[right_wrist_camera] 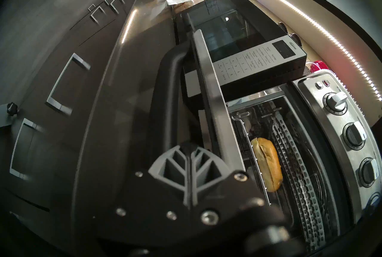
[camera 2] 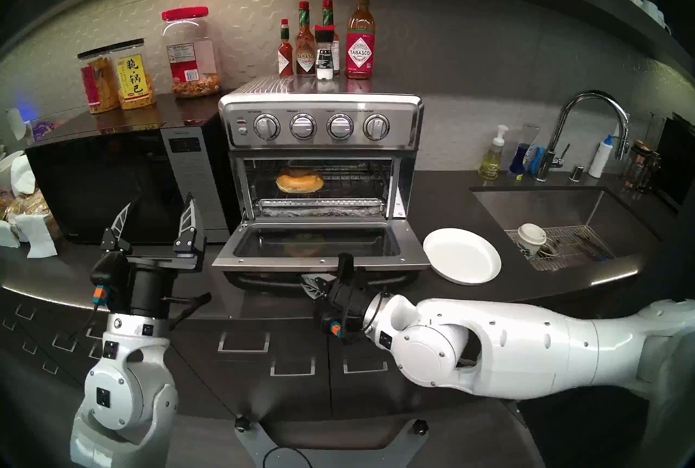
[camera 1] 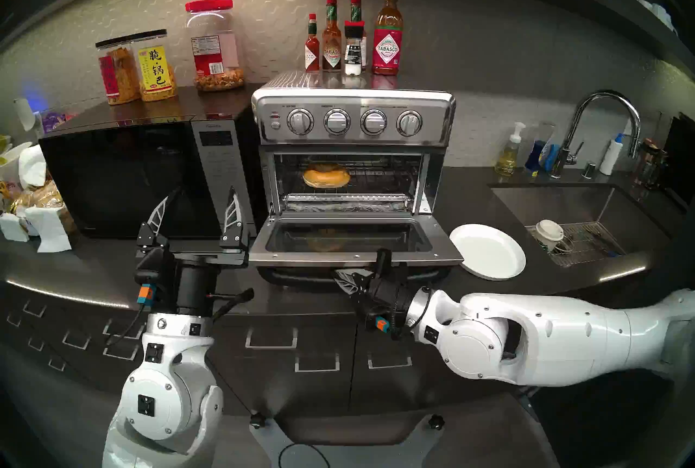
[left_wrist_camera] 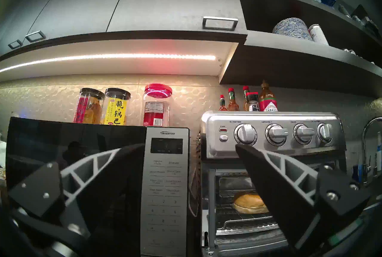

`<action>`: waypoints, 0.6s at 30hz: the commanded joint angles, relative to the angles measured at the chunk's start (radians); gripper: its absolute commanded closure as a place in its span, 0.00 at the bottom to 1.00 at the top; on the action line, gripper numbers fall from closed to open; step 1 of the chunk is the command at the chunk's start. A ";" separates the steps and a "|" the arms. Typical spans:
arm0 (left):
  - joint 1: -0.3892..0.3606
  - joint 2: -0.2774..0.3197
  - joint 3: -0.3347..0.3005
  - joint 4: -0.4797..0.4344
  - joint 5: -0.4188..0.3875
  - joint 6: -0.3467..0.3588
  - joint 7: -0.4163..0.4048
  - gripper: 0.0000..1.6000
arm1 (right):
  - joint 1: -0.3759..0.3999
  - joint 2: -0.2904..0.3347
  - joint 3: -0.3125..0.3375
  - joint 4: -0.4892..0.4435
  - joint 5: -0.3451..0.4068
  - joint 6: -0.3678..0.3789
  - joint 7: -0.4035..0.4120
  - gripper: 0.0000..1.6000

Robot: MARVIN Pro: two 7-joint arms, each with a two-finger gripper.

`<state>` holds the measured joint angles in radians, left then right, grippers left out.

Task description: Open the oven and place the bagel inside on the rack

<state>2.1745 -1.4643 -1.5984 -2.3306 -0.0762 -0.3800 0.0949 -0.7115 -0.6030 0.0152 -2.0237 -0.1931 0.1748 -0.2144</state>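
Note:
The stainless oven (camera 1: 353, 121) stands with its glass door (camera 1: 349, 238) dropped flat. Inside, the golden bagel (camera 1: 326, 177) lies on the wire rack (camera 1: 380, 179), left of centre; the bagel (left_wrist_camera: 248, 205) shows past a finger in the left wrist view, and the bagel (right_wrist_camera: 266, 165) shows in the right wrist view too. My left gripper (camera 1: 197, 198) is open and empty, pointing up in front of the microwave. My right gripper (camera 1: 344, 281) is shut on nothing, low at the counter's front, its tips by the door's black bar handle (right_wrist_camera: 167, 93); contact is unclear.
A black microwave (camera 1: 124, 174) sits left of the oven with snack jars (camera 1: 216, 46) on top. Sauce bottles (camera 1: 387, 38) stand on the oven. A white plate (camera 1: 489, 251) lies right of the door. A sink (camera 1: 556, 207) with a paper cup (camera 1: 549, 232) is beyond it.

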 commanded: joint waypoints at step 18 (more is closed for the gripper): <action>0.002 0.001 0.000 -0.023 0.001 -0.001 -0.001 0.00 | 0.022 -0.003 0.026 -0.003 0.002 0.001 -0.011 1.00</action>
<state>2.1745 -1.4643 -1.5984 -2.3306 -0.0762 -0.3800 0.0949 -0.7115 -0.6030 0.0152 -2.0238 -0.1931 0.1748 -0.2143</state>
